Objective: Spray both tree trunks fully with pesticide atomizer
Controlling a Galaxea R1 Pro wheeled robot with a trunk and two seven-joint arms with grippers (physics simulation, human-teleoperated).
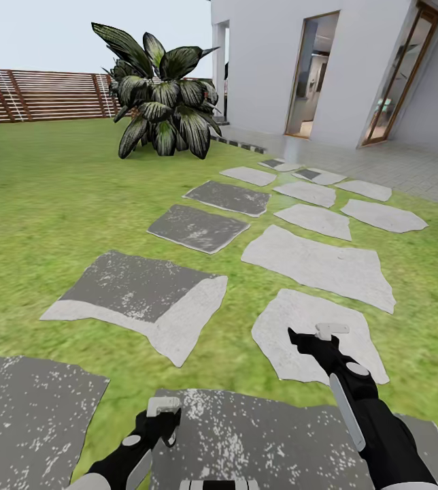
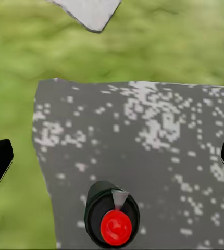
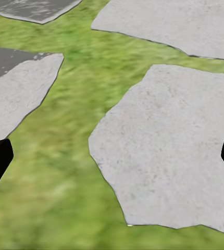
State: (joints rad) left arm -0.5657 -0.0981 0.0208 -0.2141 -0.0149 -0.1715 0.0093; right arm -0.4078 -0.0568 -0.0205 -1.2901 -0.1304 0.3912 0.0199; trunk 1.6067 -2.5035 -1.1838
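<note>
Head view: lawn (image 1: 49,197) crossed by stepping stones (image 1: 314,262), slat fence (image 1: 35,94) at the back, a broad-leaved bush (image 1: 164,102) near a white house (image 1: 328,61). Left gripper (image 1: 161,408) and right gripper (image 1: 329,331) are seen low in frame, arms cut off by the edge; jaw gap hard to read here. Left wrist view: jaws spread wide, nothing held; a dark cylinder with a red cap (image 2: 113,216), possibly the pesticide atomizer, sits on a speckled grey stone (image 2: 143,146), label not made out. Right wrist view: jaws spread, empty, over a pale stone (image 3: 169,140) and grass.
</note>
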